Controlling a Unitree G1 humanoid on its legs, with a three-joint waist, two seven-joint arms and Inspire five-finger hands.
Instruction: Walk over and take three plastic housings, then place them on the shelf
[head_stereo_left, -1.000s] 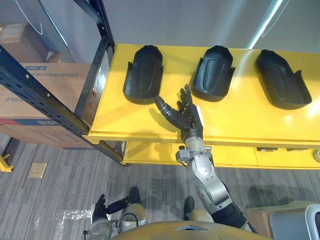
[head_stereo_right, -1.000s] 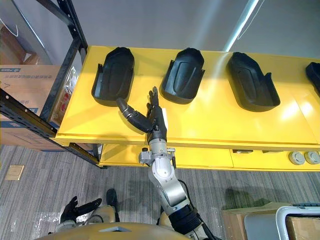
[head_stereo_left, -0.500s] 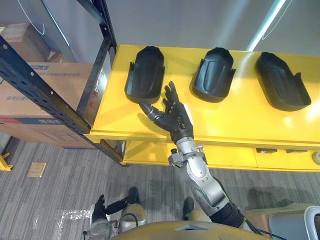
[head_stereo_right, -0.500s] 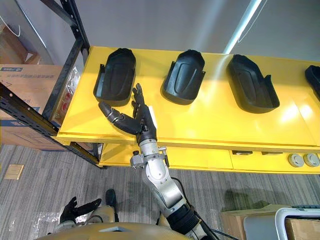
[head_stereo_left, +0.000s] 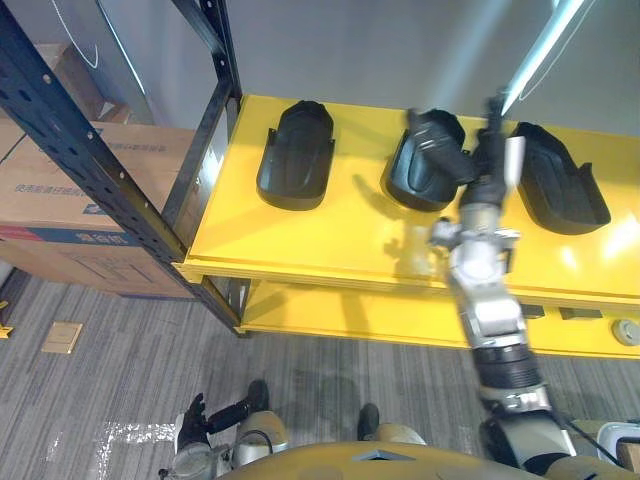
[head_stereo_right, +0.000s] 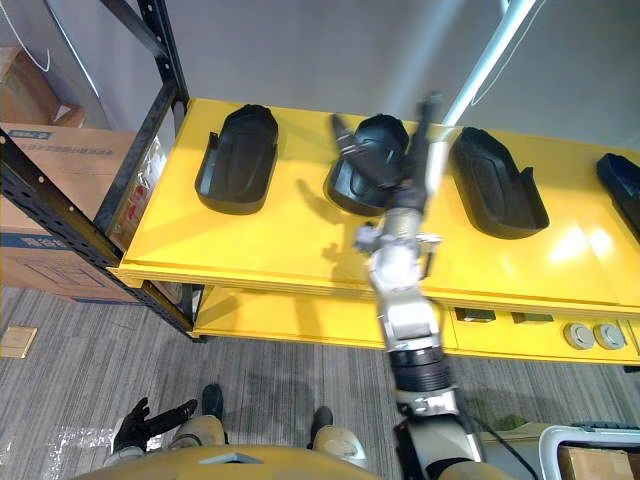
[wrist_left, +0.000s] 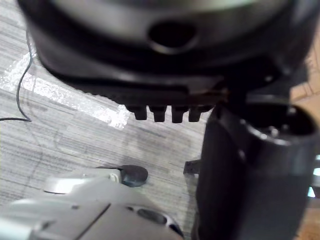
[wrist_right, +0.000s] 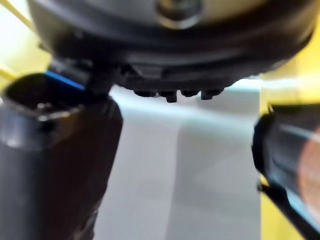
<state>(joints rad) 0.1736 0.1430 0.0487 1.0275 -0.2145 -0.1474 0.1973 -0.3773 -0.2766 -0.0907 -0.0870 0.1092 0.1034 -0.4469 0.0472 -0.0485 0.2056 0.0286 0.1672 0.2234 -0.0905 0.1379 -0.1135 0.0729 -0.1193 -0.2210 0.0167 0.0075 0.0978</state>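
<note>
Around you, apart from the job: boxes, floor, wall.
At your left sits a large brown cardboard box with printed sides, and a second brown cardboard box sits just above it. Below the large box you'll see grey striped carpet floor, with a small tan square plate set in it. A plain grey wall rises behind, and a pair of round grey discs lies well to the box's right.
</note>
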